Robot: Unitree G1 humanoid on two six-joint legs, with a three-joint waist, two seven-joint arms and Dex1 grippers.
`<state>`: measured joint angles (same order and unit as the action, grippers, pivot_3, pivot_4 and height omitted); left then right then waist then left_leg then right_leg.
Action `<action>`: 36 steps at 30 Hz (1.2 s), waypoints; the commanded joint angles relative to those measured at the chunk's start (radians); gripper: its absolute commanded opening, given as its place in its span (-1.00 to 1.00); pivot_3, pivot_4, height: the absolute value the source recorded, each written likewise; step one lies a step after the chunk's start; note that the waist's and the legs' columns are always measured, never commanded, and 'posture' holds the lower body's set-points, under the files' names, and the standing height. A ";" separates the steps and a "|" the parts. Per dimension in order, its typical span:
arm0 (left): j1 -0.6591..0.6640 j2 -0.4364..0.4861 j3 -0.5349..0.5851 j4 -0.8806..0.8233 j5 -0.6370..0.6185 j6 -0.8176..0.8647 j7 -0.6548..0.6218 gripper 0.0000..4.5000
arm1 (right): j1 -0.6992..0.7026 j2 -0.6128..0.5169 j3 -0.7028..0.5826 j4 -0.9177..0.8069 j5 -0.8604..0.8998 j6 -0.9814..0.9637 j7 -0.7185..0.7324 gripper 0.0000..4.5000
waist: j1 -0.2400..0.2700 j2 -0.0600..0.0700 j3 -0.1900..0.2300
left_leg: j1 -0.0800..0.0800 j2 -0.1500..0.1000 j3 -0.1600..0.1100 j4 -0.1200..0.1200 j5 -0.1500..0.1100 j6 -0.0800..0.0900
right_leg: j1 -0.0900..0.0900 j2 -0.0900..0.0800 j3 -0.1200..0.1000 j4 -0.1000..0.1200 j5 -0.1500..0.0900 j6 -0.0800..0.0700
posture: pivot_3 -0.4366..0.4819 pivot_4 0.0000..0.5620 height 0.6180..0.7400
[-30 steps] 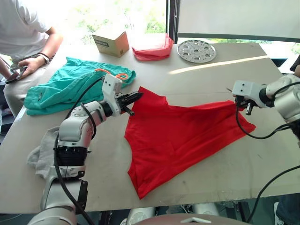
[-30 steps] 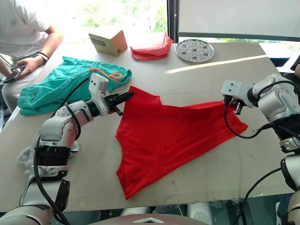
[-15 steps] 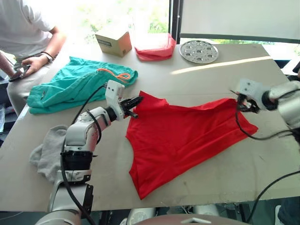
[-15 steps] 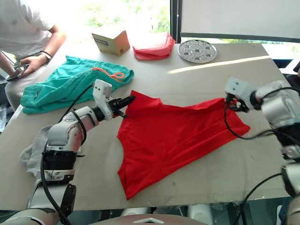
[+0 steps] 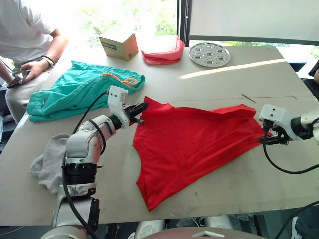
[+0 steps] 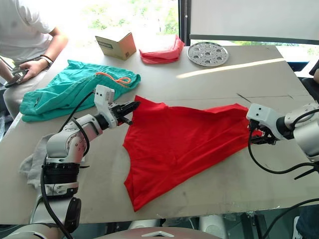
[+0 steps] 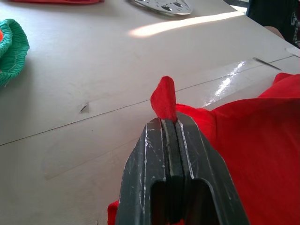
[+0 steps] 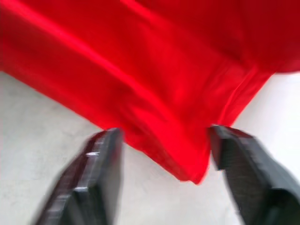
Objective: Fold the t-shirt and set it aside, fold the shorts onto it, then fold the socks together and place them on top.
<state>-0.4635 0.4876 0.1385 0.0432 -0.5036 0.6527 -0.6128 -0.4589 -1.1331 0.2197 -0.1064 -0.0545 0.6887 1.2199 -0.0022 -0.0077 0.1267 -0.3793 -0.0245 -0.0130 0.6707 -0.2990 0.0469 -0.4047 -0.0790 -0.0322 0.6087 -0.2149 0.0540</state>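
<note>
My left gripper (image 7: 169,123) is clamped on the t-shirt (image 5: 194,144) at its corner nearest the shorts (image 5: 79,89); my right gripper (image 8: 164,145) gapes, straddling the opposite corner. The t-shirt's long axis runs between both grippers; the right is poised to pinch.

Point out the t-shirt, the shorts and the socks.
t-shirt (image 5: 194,142), left eye view, middle of the red body.
shorts (image 5: 70,89), left eye view, teal fabric below the orange drawstring.
socks (image 5: 50,162), left eye view, grey bundle beside the left arm.
</note>
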 commanded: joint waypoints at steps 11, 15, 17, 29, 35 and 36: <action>0.026 -0.008 0.005 -0.115 -0.007 0.004 -0.001 -1.00 | -0.063 0.092 0.150 0.225 -0.167 -0.197 -0.006 0.10 | -0.016 -0.016 -0.008 | 0.004 0.001 0.002 0.001 0.000 0.000 | 0.002 0.002 0.002 0.000 0.000 0.000 | -0.05 -0.47 1.00; 0.031 -0.006 0.012 -0.119 -0.008 -0.001 -0.001 -1.00 | -0.012 0.064 0.110 0.121 -0.080 -0.066 0.092 -0.72 | -0.009 -0.016 -0.008 | 0.004 0.000 0.001 0.003 0.000 0.000 | 0.003 0.001 0.003 0.000 0.002 0.002 | -0.05 -0.47 1.00; 0.037 -0.006 0.012 -0.120 -0.006 -0.007 -0.002 -1.00 | 0.041 0.032 0.077 0.040 -0.036 -0.001 0.127 -0.99 | -0.003 -0.015 -0.007 | 0.004 0.000 -0.001 0.003 0.000 0.000 | 0.003 -0.001 0.005 0.000 0.002 0.002 | -0.05 -0.47 1.00; 0.058 0.013 -0.034 -0.083 0.027 -0.070 -0.088 -1.00 | 0.363 0.071 -0.240 -0.691 0.336 0.649 -0.050 -0.99 | 0.020 -0.010 -0.007 | -0.001 -0.007 -0.016 0.001 -0.002 0.001 | -0.002 -0.004 0.005 0.000 0.003 0.001 | -0.05 -0.47 1.00; 0.036 0.008 -0.060 -0.058 0.034 -0.085 -0.129 -1.00 | 0.607 -0.085 -0.424 -0.588 0.300 0.481 -0.072 0.10 | 0.033 -0.010 -0.007 | -0.001 -0.011 -0.017 0.002 -0.002 0.002 | -0.001 -0.006 0.003 -0.001 0.003 0.001 | -0.05 -0.47 1.00; 0.032 0.008 -0.061 -0.052 0.036 -0.088 -0.130 -1.00 | 0.627 -0.092 -0.467 -0.574 0.310 0.469 -0.059 0.27 | 0.032 -0.010 -0.007 | 0.000 -0.011 -0.017 0.002 -0.002 0.002 | -0.001 -0.005 0.002 0.000 0.003 0.001 | -0.05 -0.47 1.00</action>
<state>-0.4088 0.4904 0.0682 0.0035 -0.4704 0.5913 -0.7296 0.1548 -1.2004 -0.1622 -0.6869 0.2458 1.1888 1.1451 0.0298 -0.0178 0.1199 -0.3796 -0.0348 -0.0308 0.6727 -0.3013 0.0492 -0.4054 -0.0821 -0.0301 0.6085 -0.2122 0.0550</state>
